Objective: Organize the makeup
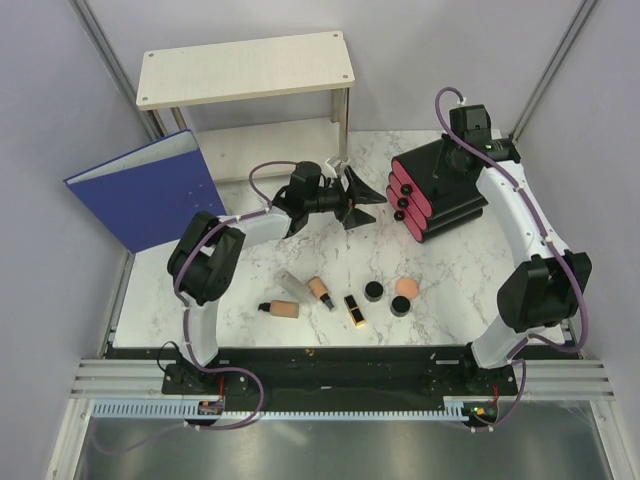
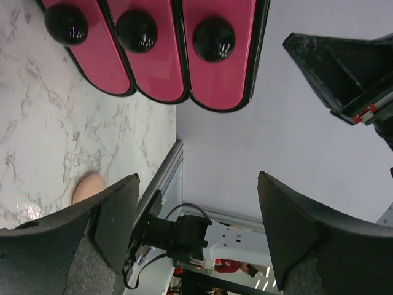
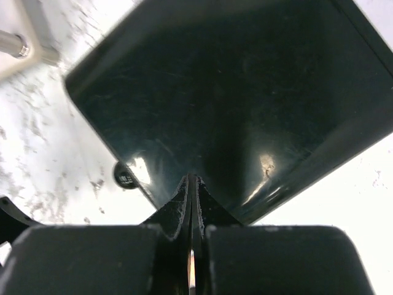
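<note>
Black left fingers (image 2: 110,227) gape sideways at pink drawers (image 2: 218,74); right fingers (image 3: 175,212) closed over organizer (image 3: 245,92).

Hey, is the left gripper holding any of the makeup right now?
No, the left gripper is empty, its jaws spread wide with nothing between them.

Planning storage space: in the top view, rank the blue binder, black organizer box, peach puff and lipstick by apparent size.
Largest: blue binder.
Then black organizer box.
Last, peach puff and lipstick look about alike, too close to rank.
</note>
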### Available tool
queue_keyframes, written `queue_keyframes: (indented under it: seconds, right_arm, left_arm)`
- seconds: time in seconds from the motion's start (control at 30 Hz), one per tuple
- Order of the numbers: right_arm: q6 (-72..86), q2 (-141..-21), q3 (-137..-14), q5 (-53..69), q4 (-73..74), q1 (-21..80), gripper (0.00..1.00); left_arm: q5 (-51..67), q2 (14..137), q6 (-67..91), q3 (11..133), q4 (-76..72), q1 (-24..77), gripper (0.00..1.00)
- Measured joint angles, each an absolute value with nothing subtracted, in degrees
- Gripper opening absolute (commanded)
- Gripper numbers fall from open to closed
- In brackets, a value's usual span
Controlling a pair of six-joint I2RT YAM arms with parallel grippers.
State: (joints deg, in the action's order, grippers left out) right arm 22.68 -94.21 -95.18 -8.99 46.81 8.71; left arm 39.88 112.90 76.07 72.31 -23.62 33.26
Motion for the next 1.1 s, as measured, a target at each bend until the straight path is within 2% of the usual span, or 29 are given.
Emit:
queue_keyframes:
  seconds: [0.43, 0.5, 0.57, 0.6, 1.1]
  right_arm:
    - [22.2, -96.73, -94.48, -11.2, 48.34, 4.89, 0.0]
    - [22.24, -96.84, -93.89, -10.81, 47.07, 4.62, 0.0]
    - [22.26, -96.84, -93.36, -10.2, 46.0, 4.64, 0.0]
    - [22.26, -96.84, -93.17, -9.91, 45.34, 4.64, 0.0]
    - [22.28, -96.79, -92.27, -7.55, 42.81, 4.64, 0.0]
  left_arm:
    - [35.97, 120.46, 79.77, 84.42, -27.55, 34.65, 0.78]
    - [35.14, 120.84, 79.81, 85.03, -27.49, 34.96, 0.72]
    - [34.46, 121.38, 79.81, 85.56, -27.38, 35.24, 0.55]
    - [34.17, 121.71, 79.81, 85.67, -27.2, 35.35, 0.54]
    - [33.58, 130.04, 80.73, 91.39, -25.82, 36.16, 0.54]
